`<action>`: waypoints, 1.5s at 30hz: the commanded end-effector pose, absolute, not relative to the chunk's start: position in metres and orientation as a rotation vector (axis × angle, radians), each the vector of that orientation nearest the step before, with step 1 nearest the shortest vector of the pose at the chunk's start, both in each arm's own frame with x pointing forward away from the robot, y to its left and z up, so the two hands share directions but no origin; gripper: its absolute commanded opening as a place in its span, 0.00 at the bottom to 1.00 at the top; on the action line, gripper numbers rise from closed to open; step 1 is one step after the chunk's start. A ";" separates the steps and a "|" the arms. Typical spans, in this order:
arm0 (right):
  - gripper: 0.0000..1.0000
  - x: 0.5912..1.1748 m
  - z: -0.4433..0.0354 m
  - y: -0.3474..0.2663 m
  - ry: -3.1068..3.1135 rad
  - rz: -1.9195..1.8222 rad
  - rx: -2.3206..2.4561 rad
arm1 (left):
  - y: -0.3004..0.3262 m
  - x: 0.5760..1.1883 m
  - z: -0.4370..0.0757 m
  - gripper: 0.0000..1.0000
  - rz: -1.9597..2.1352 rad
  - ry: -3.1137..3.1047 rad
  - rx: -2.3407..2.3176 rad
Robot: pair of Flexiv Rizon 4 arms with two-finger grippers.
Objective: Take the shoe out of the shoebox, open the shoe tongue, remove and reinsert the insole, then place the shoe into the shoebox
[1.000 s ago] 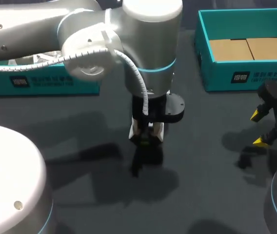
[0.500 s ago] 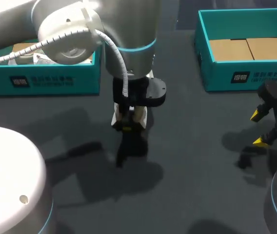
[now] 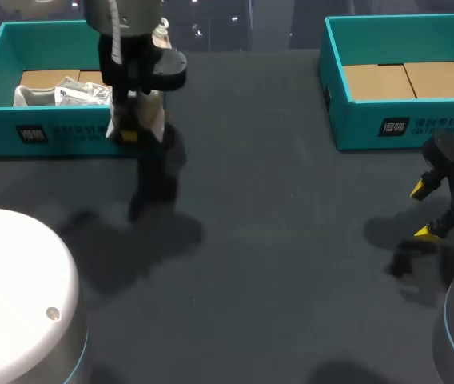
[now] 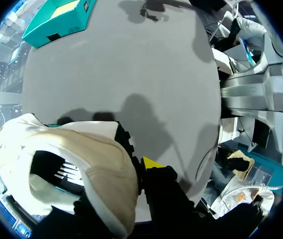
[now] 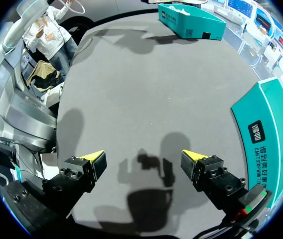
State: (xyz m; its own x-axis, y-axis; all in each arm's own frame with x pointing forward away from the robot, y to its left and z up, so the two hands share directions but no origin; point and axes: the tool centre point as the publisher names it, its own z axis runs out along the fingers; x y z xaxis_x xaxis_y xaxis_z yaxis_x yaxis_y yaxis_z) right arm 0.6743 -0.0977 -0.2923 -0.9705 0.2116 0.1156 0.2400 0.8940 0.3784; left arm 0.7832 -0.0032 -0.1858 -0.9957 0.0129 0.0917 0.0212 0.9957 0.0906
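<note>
Shoe: a cream-white shoe (image 4: 89, 172) with a black treaded sole is held in the left gripper's fingers, clear of the table. Its opening is turned toward the wrist camera and its inside is dark.
Left gripper (image 3: 133, 128): clamped on the shoe. One yellow fingertip (image 4: 151, 162) presses against the sole's edge, and the other finger is hidden by the shoe.
Left shoebox (image 3: 51, 136): teal and open-topped. In the head view the fingers and shoe hang in front of its front wall, at the corner nearest the middle of the table.
Left shoebox contents: a brown cardboard floor with a crumpled white bundle (image 3: 59, 94) lying on it. Whether that is paper or a second shoe cannot be told.
Right shoebox (image 3: 419, 128): teal and open-topped, well apart from the held shoe across the table. It stands just beside one finger of the right gripper.
Right shoebox contents: two flat brown cardboard panels (image 3: 407, 80) side by side on its floor.
Right gripper (image 5: 142, 158): its fingers are spread wide with nothing between them, well above the table. Its own shadow lies straight ahead of the tips.
Table (image 3: 275, 240): dark grey. It carries both boxes and the shadows of the arms and the shoe.
</note>
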 end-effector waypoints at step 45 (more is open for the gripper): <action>1.00 0.673 -0.292 -0.098 -2.991 -0.608 -0.358 | 0.275 1.016 -0.162 0.00 -0.127 -3.045 0.009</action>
State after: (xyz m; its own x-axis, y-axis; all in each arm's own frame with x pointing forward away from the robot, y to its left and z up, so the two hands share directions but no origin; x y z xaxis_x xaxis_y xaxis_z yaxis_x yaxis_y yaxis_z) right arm 0.6743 -0.0976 -0.2922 -0.9705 0.2116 0.1157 0.2400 0.8941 0.3783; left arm 0.9852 0.2588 -0.1626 -0.9987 -0.0115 0.0495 -0.0062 0.9944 0.1053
